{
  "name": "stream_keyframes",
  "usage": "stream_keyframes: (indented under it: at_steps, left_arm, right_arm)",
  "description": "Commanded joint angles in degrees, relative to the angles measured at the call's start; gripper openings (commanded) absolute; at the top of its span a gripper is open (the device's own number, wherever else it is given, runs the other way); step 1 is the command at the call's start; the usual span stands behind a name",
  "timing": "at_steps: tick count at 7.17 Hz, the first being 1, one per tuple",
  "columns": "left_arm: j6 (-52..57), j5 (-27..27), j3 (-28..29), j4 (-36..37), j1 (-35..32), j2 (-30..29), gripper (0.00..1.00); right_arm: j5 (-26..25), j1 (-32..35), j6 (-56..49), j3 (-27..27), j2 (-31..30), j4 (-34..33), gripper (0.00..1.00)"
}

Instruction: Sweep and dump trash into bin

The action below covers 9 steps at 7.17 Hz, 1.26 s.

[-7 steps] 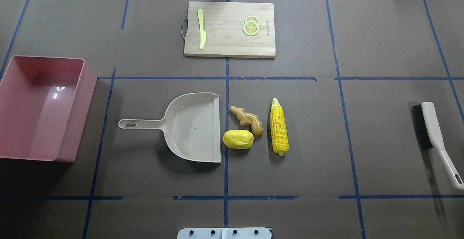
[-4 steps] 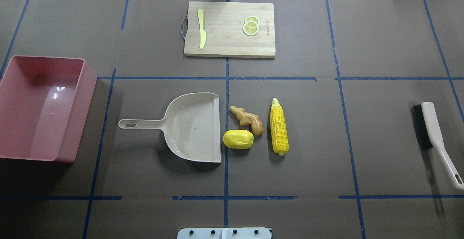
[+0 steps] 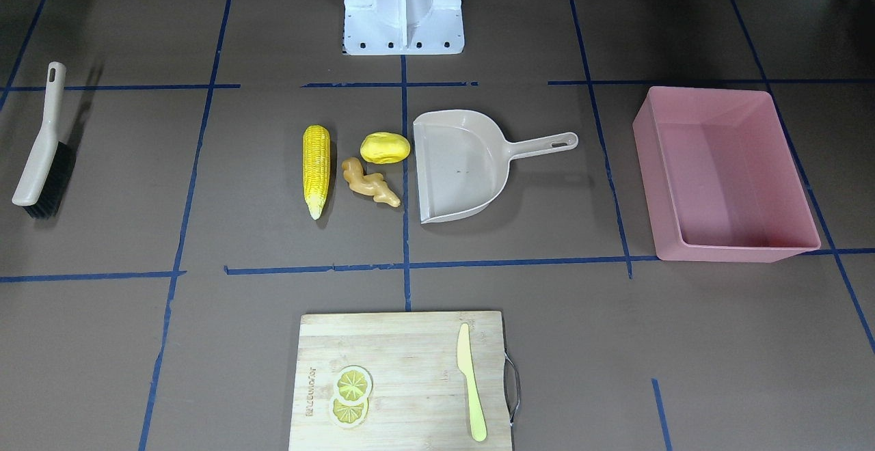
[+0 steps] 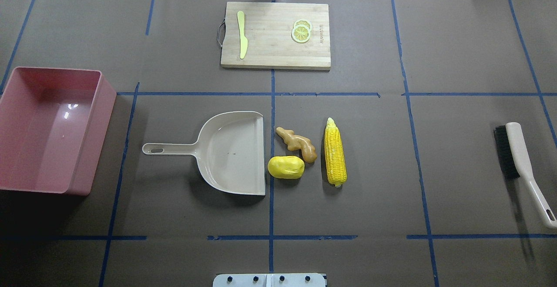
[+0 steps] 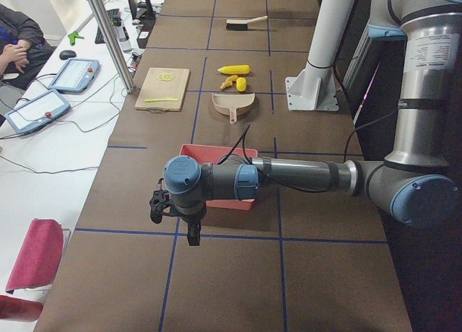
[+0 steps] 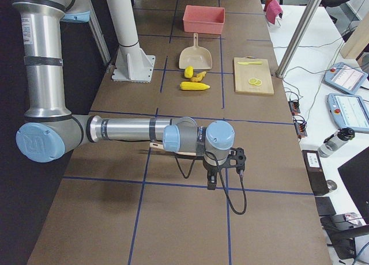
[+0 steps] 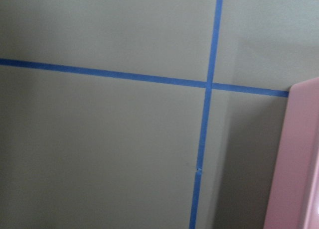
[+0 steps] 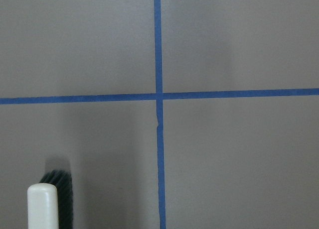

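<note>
A table (image 4: pixel 457 39) covered in brown paper is marked into a grid by blue tape lines (image 4: pixel 196 94). Along its far side stands a white desk (image 5: pixel 65 151) carrying teach pendants (image 5: pixel 76 73), loose cables (image 5: pixel 86 123) and a slanted metal post (image 5: pixel 108 36).

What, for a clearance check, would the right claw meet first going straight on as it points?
Probably the table by the tape cross; the right claw points down, the brush beside.

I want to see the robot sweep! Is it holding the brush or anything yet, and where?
Neither the left gripper nor the right gripper holds anything; brush, dustpan and corn cob lie untouched on the table.
</note>
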Motion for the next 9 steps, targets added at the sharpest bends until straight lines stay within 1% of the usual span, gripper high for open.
stream_keyframes:
  at_steps: [1, 2, 3, 4, 5, 6, 7, 8, 9]
  left_arm:
    - [-0.56, -0.06, -4.71, 0.06, 3.61, -0.22, 1.00]
    - [-0.12, 0.03, -5.61, -0.11, 4.06, -2.05, 1.00]
    - [-0.47, -0.14, -6.22, 1.02, 7.45, -7.11, 1.00]
    - [0.05, -0.58, -10.41, -0.89, 7.84, -6.56, 1.00]
    - [-0.03, -0.58, -12.19, -2.04, 8.80, -6.90, 1.00]
    - [-0.12, 1.33, -14.38, -1.35, 14.11, -8.03, 1.00]
    - [-0.21, 2.74, -16.49, -1.08, 15.91, -8.65, 1.00]
    - [0.05, 3.11, -16.51, -1.08, 19.06, -9.18, 1.00]
    - [0.23, 3.11, -16.78, -1.43, 21.70, -11.62, 1.00]
  right_arm:
    - [0.07, 0.00, 2.85, 0.68, -0.01, 0.01, 1.00]
    - [0.07, 0.00, 2.86, 1.55, 0.07, 0.01, 1.00]
    - [-0.10, -0.09, 2.86, 1.65, -0.01, 0.01, 1.00]
    - [0.07, -0.09, 2.86, 1.82, -0.02, 0.10, 1.00]
    - [0.33, -0.18, 2.86, 2.09, 0.07, 0.01, 1.00]
    - [0.25, -0.44, 3.30, 2.52, 0.07, 0.27, 1.00]
    - [0.42, -0.53, 3.21, 3.49, 0.25, 0.54, 1.00]
    - [0.42, -0.61, 3.12, 3.32, 0.16, 0.37, 1.00]
    - [0.60, -3.05, 3.12, 4.63, -0.27, 0.63, 1.00]
